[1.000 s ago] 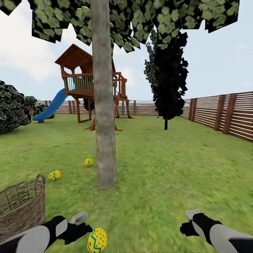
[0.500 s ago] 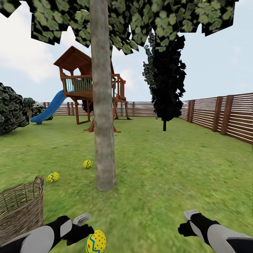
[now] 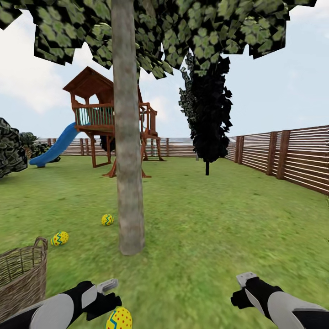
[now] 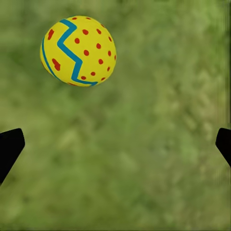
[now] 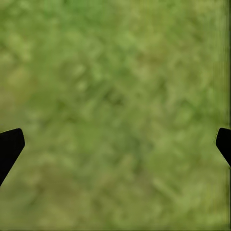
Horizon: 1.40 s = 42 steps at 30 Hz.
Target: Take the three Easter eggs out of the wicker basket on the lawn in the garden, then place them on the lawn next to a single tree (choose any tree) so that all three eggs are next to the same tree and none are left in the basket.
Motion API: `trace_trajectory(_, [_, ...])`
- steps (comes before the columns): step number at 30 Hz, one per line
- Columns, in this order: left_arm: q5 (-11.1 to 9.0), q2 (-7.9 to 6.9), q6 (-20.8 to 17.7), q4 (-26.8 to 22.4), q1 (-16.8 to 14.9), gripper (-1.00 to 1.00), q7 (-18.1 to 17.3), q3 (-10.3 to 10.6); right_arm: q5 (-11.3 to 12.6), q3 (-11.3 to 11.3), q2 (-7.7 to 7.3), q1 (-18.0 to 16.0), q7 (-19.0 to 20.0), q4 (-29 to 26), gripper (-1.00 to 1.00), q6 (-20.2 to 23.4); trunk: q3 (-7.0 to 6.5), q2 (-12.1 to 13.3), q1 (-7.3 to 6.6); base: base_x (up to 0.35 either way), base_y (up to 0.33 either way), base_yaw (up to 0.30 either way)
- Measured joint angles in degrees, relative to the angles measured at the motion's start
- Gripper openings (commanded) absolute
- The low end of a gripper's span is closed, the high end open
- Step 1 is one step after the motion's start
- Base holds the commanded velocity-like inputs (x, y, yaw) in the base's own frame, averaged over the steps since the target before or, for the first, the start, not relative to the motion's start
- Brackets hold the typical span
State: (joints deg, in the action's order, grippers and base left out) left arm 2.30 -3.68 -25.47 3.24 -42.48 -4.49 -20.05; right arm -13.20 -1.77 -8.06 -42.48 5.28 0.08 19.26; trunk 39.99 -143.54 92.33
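egg (image 4: 78,50) beyond spread left jaws

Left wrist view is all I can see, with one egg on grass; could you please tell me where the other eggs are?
Observer: A nearer egg and a farther egg lie on the lawn, left of the tree trunk.
Operator: Thank you. Where is the basket?
Observer: The basket stands at the far left, nearer the robot than those two eggs; its inside is partly visible.
Operator: And what is the right end effector doing?
Observer: The right end effector is open over bare grass and holds nothing.
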Motion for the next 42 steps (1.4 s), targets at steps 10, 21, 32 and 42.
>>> trace_trajectory(10, [0.0, 0.03, 0.0, 0.0, 0.0, 1.00, 0.0, 0.0, 0.1, 0.0, -0.08, 0.0, 0.0, 0.0, 1.00, 0.0, -1.31, 0.1, -0.26, 0.000, 0.000, -0.123])
trace_trajectory(21, [0.0, 0.13, 0.1, 0.0, 0.0, 1.00, 0.1, 0.0, -0.2, 0.0, 0.14, 0.0, -0.1, 0.0, 1.00, 0.0, -2.75, 0.3, -0.54, 0.000, 0.000, -0.126])
trace_trajectory(32, [0.0, 0.19, 0.1, 0.0, 0.0, 1.00, 0.1, 0.1, -0.2, 0.0, 0.24, 0.0, -0.1, 0.1, 1.00, 0.1, -3.89, 3.2, -2.20, 0.000, 0.000, -0.126])
trace_trajectory(42, [0.0, 0.27, 0.1, 0.0, 0.0, 1.00, 0.1, 0.0, -0.2, 0.0, 0.25, 0.0, -0.1, 0.2, 1.00, 0.1, -4.78, 7.2, -4.40, 0.000, 0.000, -0.126])
